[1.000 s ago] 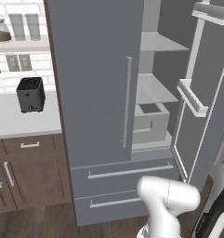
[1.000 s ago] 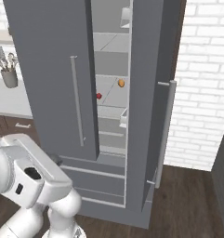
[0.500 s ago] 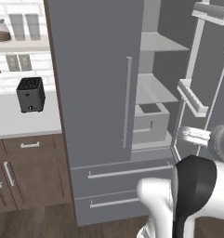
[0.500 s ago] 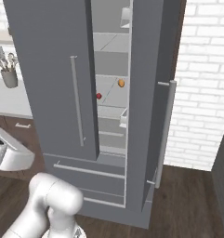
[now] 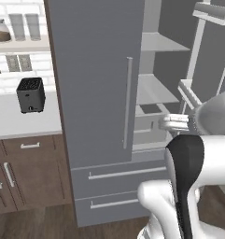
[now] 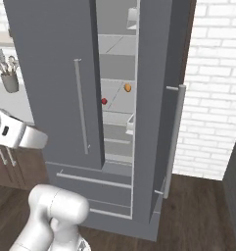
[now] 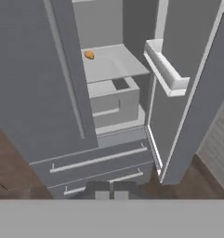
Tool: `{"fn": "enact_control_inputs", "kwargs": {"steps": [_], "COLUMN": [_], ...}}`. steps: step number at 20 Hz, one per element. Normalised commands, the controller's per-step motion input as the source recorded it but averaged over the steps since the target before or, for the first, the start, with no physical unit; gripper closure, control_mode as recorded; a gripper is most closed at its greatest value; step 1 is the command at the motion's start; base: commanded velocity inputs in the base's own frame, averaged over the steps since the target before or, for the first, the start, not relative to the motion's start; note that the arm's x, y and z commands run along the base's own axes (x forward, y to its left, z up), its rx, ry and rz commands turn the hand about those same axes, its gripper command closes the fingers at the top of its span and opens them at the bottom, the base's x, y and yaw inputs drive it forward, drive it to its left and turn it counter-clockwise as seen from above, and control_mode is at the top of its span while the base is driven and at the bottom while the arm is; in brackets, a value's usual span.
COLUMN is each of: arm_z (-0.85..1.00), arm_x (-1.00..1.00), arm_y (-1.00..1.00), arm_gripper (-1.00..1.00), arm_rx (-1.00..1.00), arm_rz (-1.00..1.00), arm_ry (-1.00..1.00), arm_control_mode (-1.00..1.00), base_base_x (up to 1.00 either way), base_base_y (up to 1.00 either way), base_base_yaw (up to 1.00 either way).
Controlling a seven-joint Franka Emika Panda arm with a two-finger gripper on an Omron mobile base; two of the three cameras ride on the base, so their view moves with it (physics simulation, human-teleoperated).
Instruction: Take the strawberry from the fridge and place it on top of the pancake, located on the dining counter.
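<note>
The fridge (image 5: 95, 84) stands in front of me, its left door shut and its right door (image 7: 178, 93) swung wide open. On a middle shelf the small dark-red strawberry (image 6: 104, 101) sits just past the left door's edge, with an orange-tan oval food item (image 6: 128, 87) behind and to its right. In the hand view the oval item (image 7: 88, 55) shows, while the strawberry is hidden behind the left door. My gripper (image 7: 110, 189) is shut and empty, well back from the fridge (image 7: 29, 93) and below shelf height. The pancake and the dining counter are out of view.
A door bin (image 7: 167, 74) juts out from the open door. A grey crisper box (image 7: 115, 102) sits under the shelf, above two outer drawers (image 5: 123, 173). On the left are a black toaster (image 5: 30, 94), a white counter (image 5: 20, 123) and a utensil cup (image 6: 10, 81). A brick wall (image 6: 212, 98) is on the right.
My arm has unfolded from low by the base and risen on the right, bringing the hand up toward the open fridge. The fridge and its contents have not moved.
</note>
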Motion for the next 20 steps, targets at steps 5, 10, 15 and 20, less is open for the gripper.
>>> {"fn": "enact_control_inputs", "kwargs": {"steps": [5,10,15,20], "arm_z": [-0.04,0.0,0.0,0.0], "arm_x": [0.7,0.51,0.63,0.62], "arm_y": [0.04,0.0,0.24,0.2], "arm_gripper": [-1.0,-1.0,-1.0,-1.0], "arm_rx": [0.0,0.0,0.0,0.0], "arm_rz": [0.17,0.18,0.04,0.0], "arm_ry": [0.0,0.0,0.05,0.01], "arm_control_mode": [-1.0,-1.0,-1.0,-1.0], "base_base_x": [0.0,0.0,0.0,0.0], "base_base_y": [0.0,0.0,0.0,0.0], "base_base_yaw": [0.0,0.0,0.0,0.0]}}
